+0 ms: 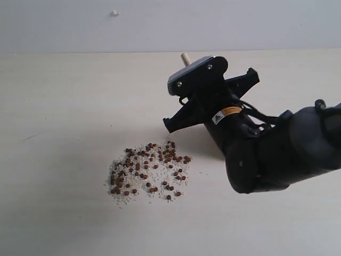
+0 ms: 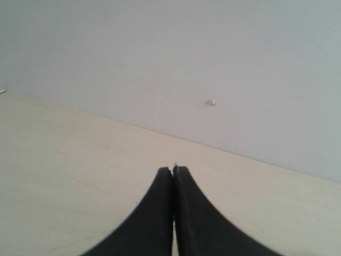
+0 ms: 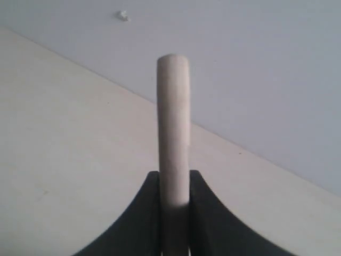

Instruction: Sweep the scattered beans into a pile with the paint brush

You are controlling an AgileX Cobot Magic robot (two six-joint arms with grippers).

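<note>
The beans (image 1: 149, 170) lie on the pale table mixed with whitish grains, as a wide, loose, flat pile left of centre. My right gripper (image 3: 174, 176) is shut on the paint brush by its pale wooden handle (image 3: 173, 122). In the exterior view only the handle's end (image 1: 185, 57) pokes out above the wrist, behind and to the right of the beans. The ferrule and bristles are hidden by the right arm (image 1: 256, 154). My left gripper (image 2: 173, 169) is shut with nothing in it, over bare table; it does not show in the exterior view.
A grey wall (image 1: 170, 24) rises along the table's far edge, with a small white speck (image 1: 115, 13) on it. A faint dark scratch (image 1: 29, 137) marks the table at the left.
</note>
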